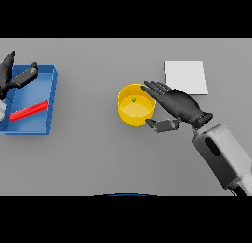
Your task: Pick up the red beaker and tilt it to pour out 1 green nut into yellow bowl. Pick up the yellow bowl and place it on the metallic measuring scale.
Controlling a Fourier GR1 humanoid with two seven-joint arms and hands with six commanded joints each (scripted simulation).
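Note:
The yellow bowl (pixel 135 105) stands mid-table with one small green nut (pixel 133 100) inside it. My right hand (pixel 178 105) is at the bowl's right side, fingers straight over its rim and thumb low by its near wall, open. A red beaker (pixel 29 110) lies on its side in the blue tray (pixel 50 94) at the left. The left hand (pixel 11 75) hovers over the tray's far left corner, open and holding nothing. The metallic scale (pixel 185 77) is a pale square pad behind and right of the bowl.
The blue tray takes up the table's left edge. My right forearm (pixel 224 153) crosses the lower right of the table.

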